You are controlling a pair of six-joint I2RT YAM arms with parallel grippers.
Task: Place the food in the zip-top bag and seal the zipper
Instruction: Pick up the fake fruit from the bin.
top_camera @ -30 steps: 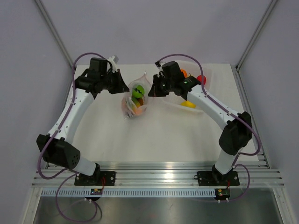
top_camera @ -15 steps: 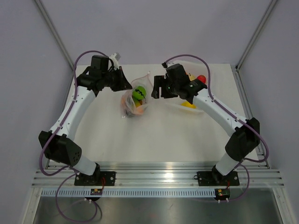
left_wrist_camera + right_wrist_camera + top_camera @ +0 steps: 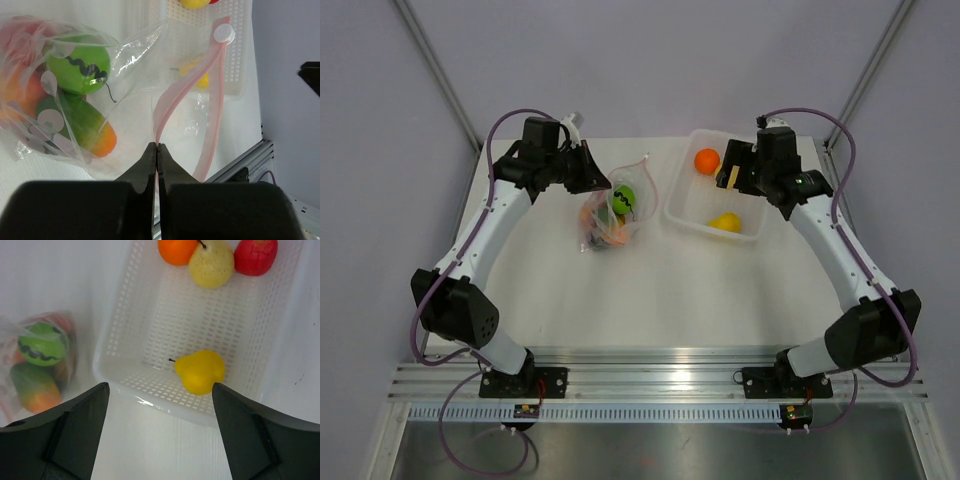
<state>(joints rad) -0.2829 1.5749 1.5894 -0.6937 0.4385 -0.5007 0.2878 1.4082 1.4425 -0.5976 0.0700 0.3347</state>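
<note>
While your left pincer (image 3: 157, 147) stays clenched on the pink zipper (image 3: 216, 100), the zip-top bag (image 3: 610, 215) lies just left of the middle of the table. Its mouth is open, and a green fruit (image 3: 77, 62) and a few more are inside. Your right pincer (image 3: 159, 390) was at the bag a moment ago. Now it has let go, fingers wide and holding nothing, and it hangs over the white tray (image 3: 130, 315) on the far right. That looks like the bag's mouth pulled open. The yellow fruit (image 3: 200, 371) and three others still wait, so no zipping yet.

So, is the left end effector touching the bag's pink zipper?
Touching. The left wrist view shows the left end effector pinched shut on the pink zipper.
</note>
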